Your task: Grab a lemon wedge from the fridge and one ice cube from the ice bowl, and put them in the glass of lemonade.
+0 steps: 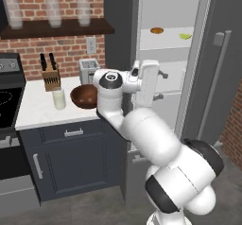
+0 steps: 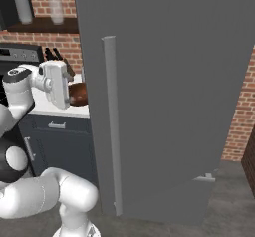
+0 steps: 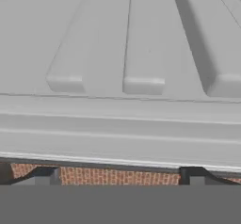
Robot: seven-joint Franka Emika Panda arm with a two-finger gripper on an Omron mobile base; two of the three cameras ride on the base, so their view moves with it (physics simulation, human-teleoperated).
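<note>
The fridge [image 1: 172, 54] stands open, and the lemon wedge [image 1: 185, 36] lies on its upper white shelf, toward the right side, with a flat orange-brown round item [image 1: 157, 30] to its left on the same shelf. The end effector [image 1: 163, 84] sits in front of the fridge interior at a lower level, so the wedge lies above it, further in and a little to its right — the coming reach, as I judge it, has to go up and in. The wedge's long axis runs roughly along the shelf, left to right.

In the hand view the two dark fingertips [image 3: 44, 175] stand well apart, with nothing between them; beyond them are white ribbed fridge surfaces close up, and a strip of brick below.

The left base view gives the whole layout: the wooden ice bowl [image 1: 85, 96] and the glass of lemonade [image 1: 59, 99] on the white table [image 1: 33, 113], left of the arm, both well apart from the wedge. The right base view is blocked by the dark fridge door [image 2: 169, 101] and its long bar handle [image 2: 111, 121], so it hides the shelves, though the bowl's edge peeks out behind the hand.
</note>
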